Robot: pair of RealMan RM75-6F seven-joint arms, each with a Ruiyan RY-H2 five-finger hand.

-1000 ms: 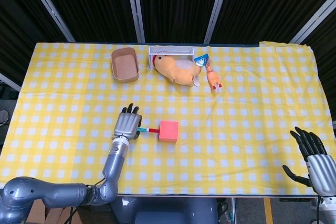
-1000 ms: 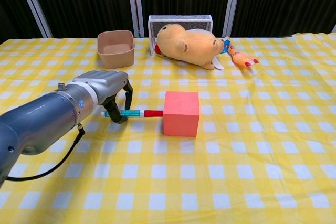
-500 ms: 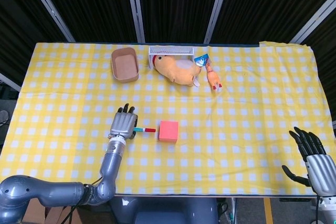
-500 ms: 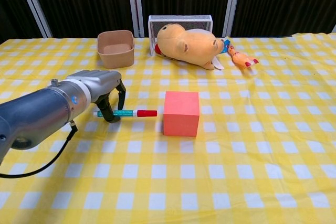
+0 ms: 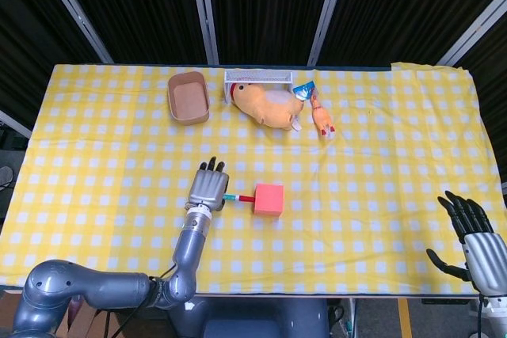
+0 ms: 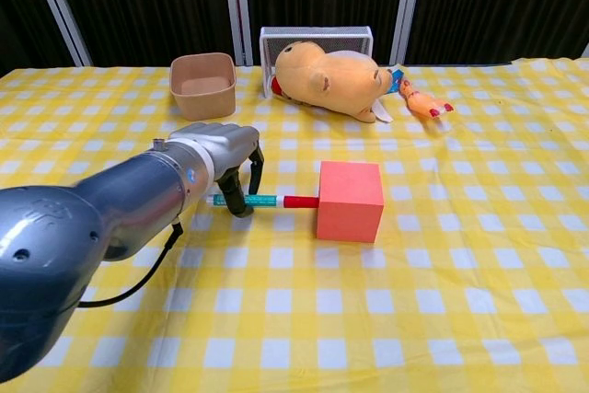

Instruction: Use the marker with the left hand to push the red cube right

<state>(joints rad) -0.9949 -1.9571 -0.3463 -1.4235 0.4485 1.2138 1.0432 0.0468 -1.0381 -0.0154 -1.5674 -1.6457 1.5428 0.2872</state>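
The red cube (image 5: 268, 199) (image 6: 350, 201) sits on the yellow checked cloth near the table's middle. My left hand (image 5: 207, 187) (image 6: 224, 148) grips a teal marker (image 6: 262, 200) (image 5: 235, 197) with a red cap, held level and pointing right. The red cap touches the cube's left face. My right hand (image 5: 475, 239) hangs open over the table's front right corner, holding nothing; the chest view does not show it.
At the back stand a tan bowl (image 5: 188, 97) (image 6: 203, 84), a white wire basket (image 5: 257, 78) (image 6: 316, 40), a tan plush animal (image 5: 269, 106) (image 6: 331, 77) and an orange rubber chicken (image 5: 322, 120) (image 6: 422, 99). Checked cloth (image 5: 380, 172) stretches right of the cube.
My left hand drew back left, off the cube, then swung right again with the marker. The cap now touches the cube, which sits further right than before.
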